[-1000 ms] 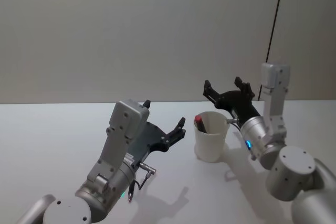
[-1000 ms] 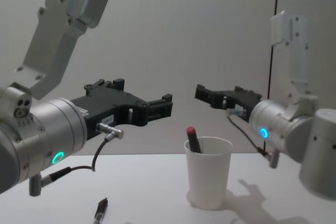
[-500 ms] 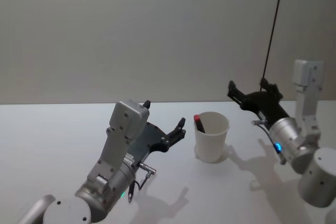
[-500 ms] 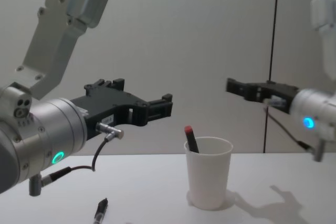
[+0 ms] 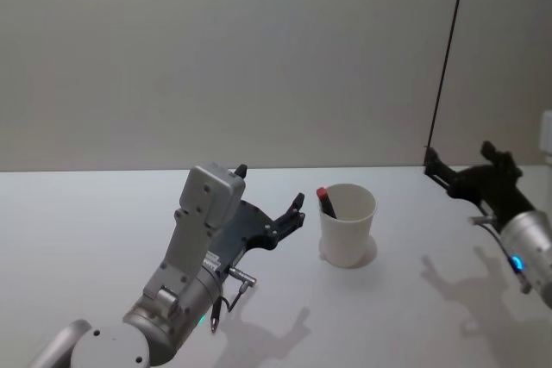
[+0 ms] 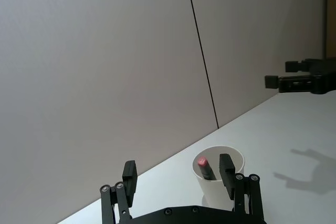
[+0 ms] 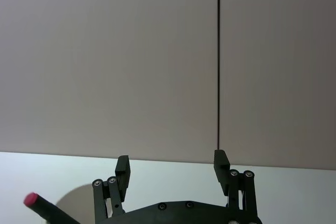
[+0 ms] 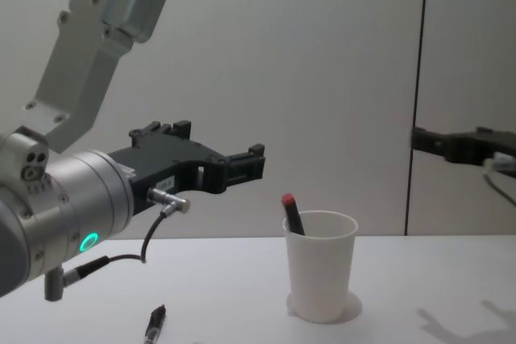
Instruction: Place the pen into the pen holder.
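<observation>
The pen holder, a white paper cup, stands upright on the white table. A dark pen with a red cap leans inside it against the left rim, its cap poking above. The chest view shows the cup and pen from the side. My left gripper hovers open and empty just left of the cup, fingers pointing toward it. My right gripper hangs open and empty well to the right of the cup. The left wrist view has the cup and the pen's cap past my left gripper.
A second dark pen lies on the table at the front left, under my left arm. Behind the table is a plain grey wall with a dark vertical seam. Open table surface lies right of the cup.
My right gripper has drawn back from just above and behind the cup, far to the right, still open. The left arm, cup and loose pen have not moved; the pen in the cup has tipped slightly left.
</observation>
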